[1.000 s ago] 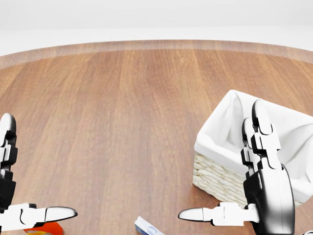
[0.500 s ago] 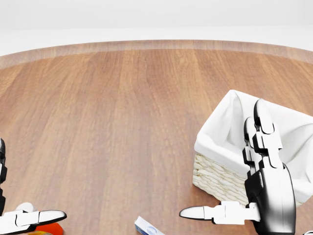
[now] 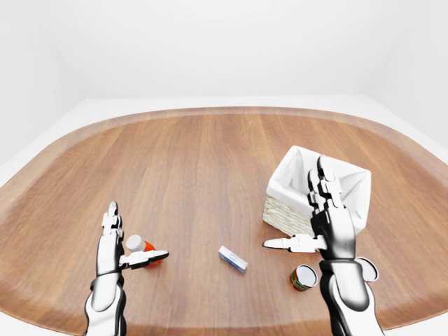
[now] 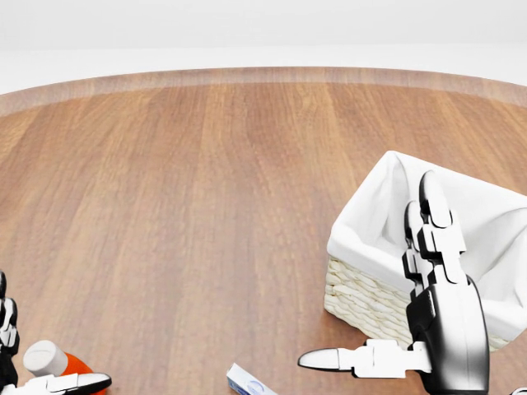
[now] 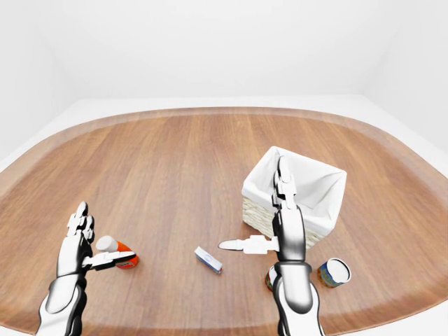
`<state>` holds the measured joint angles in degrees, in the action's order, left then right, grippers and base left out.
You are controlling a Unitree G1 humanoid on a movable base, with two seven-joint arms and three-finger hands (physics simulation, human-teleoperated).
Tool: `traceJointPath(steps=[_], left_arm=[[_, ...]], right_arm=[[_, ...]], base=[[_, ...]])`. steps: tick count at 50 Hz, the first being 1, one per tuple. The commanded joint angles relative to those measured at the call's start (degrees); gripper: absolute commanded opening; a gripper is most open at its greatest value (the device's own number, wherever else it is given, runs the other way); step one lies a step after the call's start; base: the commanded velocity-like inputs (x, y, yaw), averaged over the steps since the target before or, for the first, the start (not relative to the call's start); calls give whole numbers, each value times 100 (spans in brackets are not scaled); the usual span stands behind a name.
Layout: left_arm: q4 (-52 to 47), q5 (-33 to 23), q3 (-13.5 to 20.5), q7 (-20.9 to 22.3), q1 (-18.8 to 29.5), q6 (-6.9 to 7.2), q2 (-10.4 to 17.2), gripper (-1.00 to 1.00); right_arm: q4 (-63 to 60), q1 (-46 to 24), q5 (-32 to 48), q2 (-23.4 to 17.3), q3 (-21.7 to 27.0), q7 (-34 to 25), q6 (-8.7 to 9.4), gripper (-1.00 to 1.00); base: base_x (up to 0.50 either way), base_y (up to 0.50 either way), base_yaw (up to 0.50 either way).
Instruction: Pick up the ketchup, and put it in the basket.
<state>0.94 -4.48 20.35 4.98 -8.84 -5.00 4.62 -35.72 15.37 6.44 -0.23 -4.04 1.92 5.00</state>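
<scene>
Over the last second the left hand (image 3: pixel 115 246) has dropped lower and further left in the head view, exposing the white cap of the ketchup (image 4: pixel 51 363), which was hidden behind the thumb before; the right hand (image 4: pixel 432 313) and the camera have barely shifted. The ketchup bottle lies tipped on the wooden table (image 3: pixel 196 175) at near left, its red body just beyond the left hand's thumb, which crosses in front of it in the eye views. The left hand is spread, fingers pointing up and thumb out sideways, closed on nothing; contact with the bottle cannot be confirmed. The right hand is likewise spread and empty, standing in front of the basket (image 3: pixel 294 183), which sits at right with its white liner and nothing visible inside. Judgement: the left hand is lining up for the grasp; pick-up has not begun. Other items: a small blue-and-white box (image 3: pixel 232 258) lies between the hands, and two cans (image 5: pixel 334 272) stand near the right arm. The box lies roughly along the route to the basket, and the raised right hand partly screens the basket's near rim.
</scene>
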Motion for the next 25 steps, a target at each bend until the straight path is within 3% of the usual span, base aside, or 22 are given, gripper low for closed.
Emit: traceJointPath(steps=[1,25], left_arm=[[1545,-233,-163,-475,343,0,372,100],[2112,-182,-357,-681,509,0,526,100]], right_arm=[[97,-44,-5,-10,-16,3,0,100],[27,1,33,-16,-65,11,0,100]], base=[[0,0,0],[0,0,0]])
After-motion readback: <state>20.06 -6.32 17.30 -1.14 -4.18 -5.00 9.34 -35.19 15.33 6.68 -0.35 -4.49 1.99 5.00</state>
